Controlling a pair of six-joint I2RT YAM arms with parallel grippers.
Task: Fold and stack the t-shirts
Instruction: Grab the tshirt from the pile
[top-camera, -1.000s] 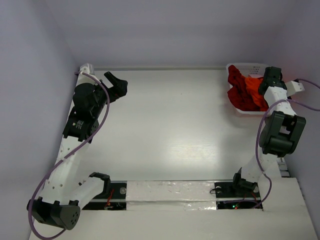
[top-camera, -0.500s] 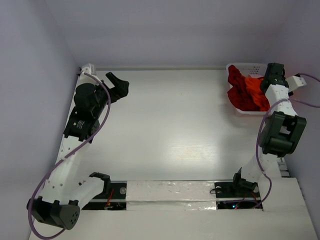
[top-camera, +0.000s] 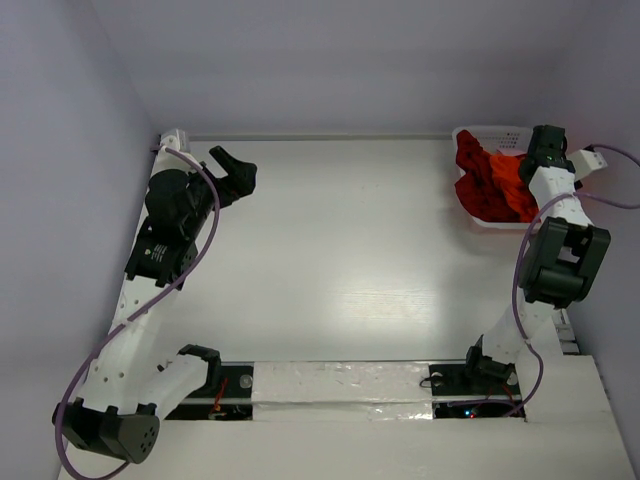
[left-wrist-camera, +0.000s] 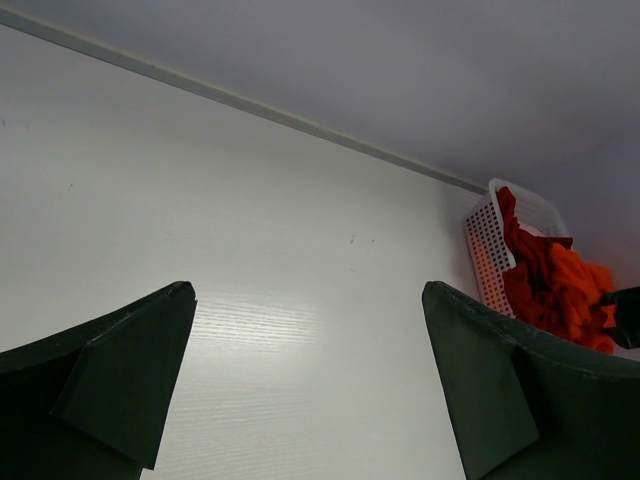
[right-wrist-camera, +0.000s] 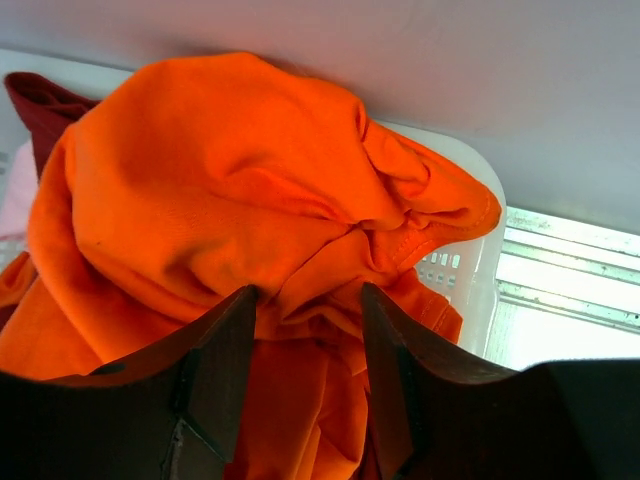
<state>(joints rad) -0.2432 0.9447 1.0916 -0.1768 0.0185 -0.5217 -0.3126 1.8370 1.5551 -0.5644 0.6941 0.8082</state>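
The t-shirts lie bunched in a white lattice basket (top-camera: 478, 131) at the table's far right corner. The bright orange one (top-camera: 512, 172) (right-wrist-camera: 220, 170) is on top toward the right, and dark crimson cloth (top-camera: 476, 168) (right-wrist-camera: 35, 95) hangs over the left side. My right gripper (top-camera: 535, 163) (right-wrist-camera: 308, 300) reaches down into the basket, and its two fingers are half open over a thick fold of the orange t-shirt. My left gripper (top-camera: 238, 172) (left-wrist-camera: 308, 380) hovers open over the bare far-left part of the table, far from the basket (left-wrist-camera: 485, 240), with nothing between its fingers.
The white table (top-camera: 350, 250) is walled at the back and on both sides. The basket rim (right-wrist-camera: 470, 270) sits close to the right wall. Both arm bases and a taped strip (top-camera: 340, 385) run along the near edge.
The right gripper's jaws have narrowed over the orange cloth, and its wrist has shifted slightly toward the back wall. The left arm has barely moved.
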